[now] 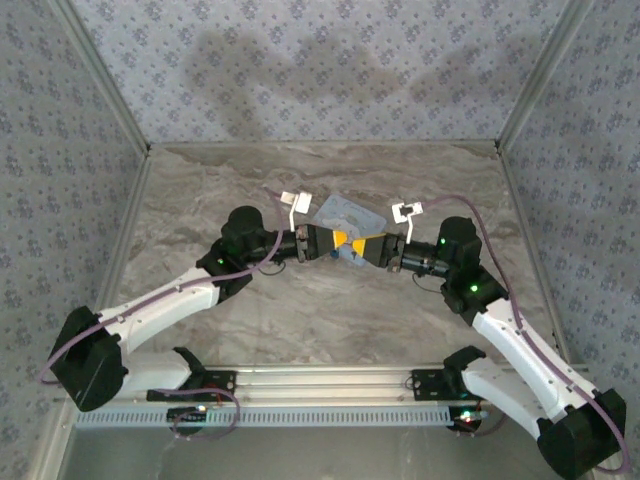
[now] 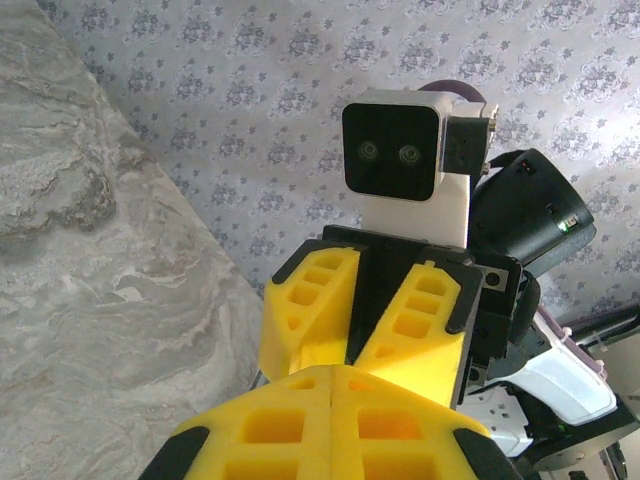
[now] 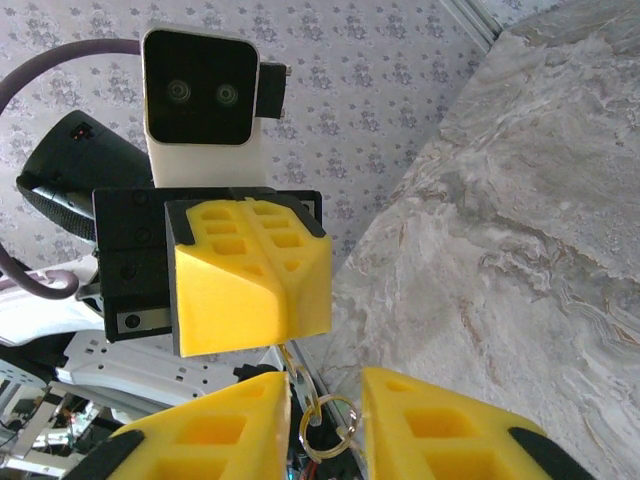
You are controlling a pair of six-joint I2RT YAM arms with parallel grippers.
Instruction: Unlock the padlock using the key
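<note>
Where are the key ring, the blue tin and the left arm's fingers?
key ring [image 3: 306,435]: right wrist view, loop's left side.
blue tin [image 1: 348,213]: top view, lid.
left arm's fingers [image 3: 250,290]: right wrist view, yellow side face.

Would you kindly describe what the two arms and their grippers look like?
The left arm and right arm have white shells, black joints with green lights, and purple cables. The left gripper and right gripper each carry blocky yellow fingers with square recesses on black bodies.
</note>
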